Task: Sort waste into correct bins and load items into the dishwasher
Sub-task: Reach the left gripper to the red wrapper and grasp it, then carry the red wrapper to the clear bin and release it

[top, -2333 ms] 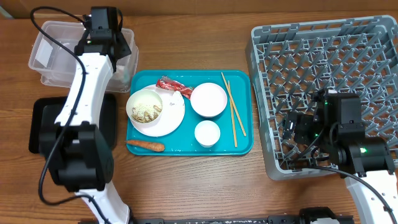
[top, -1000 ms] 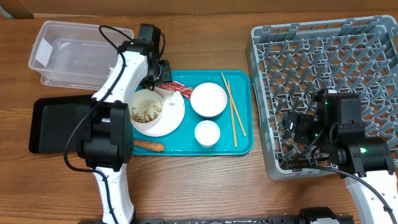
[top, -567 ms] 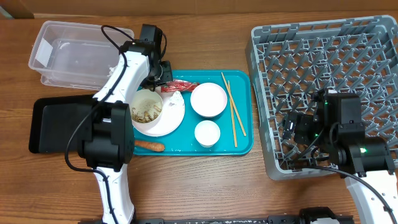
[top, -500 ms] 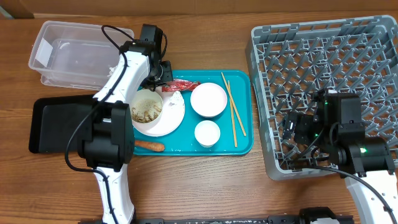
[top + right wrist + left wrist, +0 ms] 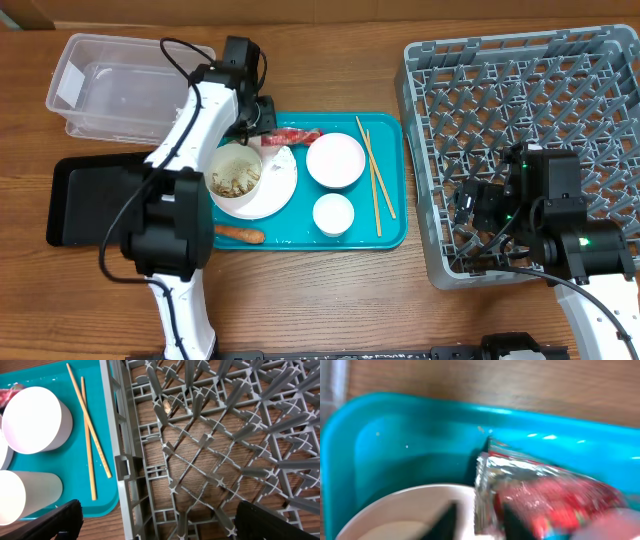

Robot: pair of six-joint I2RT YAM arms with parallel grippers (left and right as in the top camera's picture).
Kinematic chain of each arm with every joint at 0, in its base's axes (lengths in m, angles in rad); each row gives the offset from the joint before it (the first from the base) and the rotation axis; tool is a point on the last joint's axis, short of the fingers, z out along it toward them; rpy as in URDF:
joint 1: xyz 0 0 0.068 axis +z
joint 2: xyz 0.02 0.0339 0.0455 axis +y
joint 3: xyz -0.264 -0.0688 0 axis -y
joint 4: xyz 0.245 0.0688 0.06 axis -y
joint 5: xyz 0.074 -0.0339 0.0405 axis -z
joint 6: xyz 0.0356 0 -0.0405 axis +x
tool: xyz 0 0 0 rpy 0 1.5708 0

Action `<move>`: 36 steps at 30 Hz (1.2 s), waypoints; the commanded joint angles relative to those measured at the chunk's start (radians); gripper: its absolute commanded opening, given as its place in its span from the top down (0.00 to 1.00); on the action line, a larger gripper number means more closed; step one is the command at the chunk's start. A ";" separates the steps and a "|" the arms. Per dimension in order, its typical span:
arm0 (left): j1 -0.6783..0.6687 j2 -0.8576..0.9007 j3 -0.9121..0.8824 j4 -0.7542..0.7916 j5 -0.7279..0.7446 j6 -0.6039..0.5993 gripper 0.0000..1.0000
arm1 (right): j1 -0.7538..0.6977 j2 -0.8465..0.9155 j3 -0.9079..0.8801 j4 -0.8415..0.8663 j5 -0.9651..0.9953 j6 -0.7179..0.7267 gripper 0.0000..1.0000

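The left gripper has its jaws slightly open at the red wrapper, which lies on the teal tray beside the plate. The right gripper's jaws are spread wide over the dish rack.

A flat teal rectangular plastic tray with rounded corners lies near the middle of the brown wood-grain counter. Its raised rim shows close up in the left wrist view, and its right edge in the right wrist view.
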 commanded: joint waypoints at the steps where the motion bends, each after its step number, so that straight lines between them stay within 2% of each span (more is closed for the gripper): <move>1: -0.015 -0.087 0.010 0.014 0.060 0.073 0.53 | 0.003 -0.009 0.032 0.003 0.010 0.001 0.00; 5: -0.030 -0.065 0.009 0.002 0.060 0.117 0.36 | 0.003 -0.009 0.032 0.002 0.010 0.001 0.00; 8: -0.037 -0.039 0.009 -0.010 0.059 0.119 0.30 | 0.003 -0.009 0.032 0.002 0.010 0.001 0.00; 16: -0.040 0.026 0.009 -0.066 0.059 0.119 0.31 | 0.003 -0.009 0.032 0.002 0.010 0.001 0.00; 23: -0.039 0.028 0.009 -0.048 0.059 0.119 0.30 | 0.003 -0.009 0.032 0.002 0.010 0.001 0.00; 29: -0.040 0.052 0.009 -0.044 0.069 0.119 0.41 | 0.003 -0.009 0.032 0.002 0.010 0.001 0.00; 32: -0.040 0.052 0.009 -0.033 0.078 0.119 0.64 | 0.003 -0.009 0.032 0.002 0.010 0.001 0.00; 34: -0.040 0.052 0.009 -0.035 0.078 0.119 0.72 | 0.003 -0.009 0.032 0.002 0.010 0.001 0.00; 35: -0.041 0.052 0.009 -0.035 0.079 0.119 0.90 | 0.003 -0.009 0.032 0.002 0.010 0.001 0.00; 36: -0.041 0.052 0.009 -0.036 0.078 0.119 0.96 | 0.003 -0.009 0.032 0.002 0.010 0.000 0.00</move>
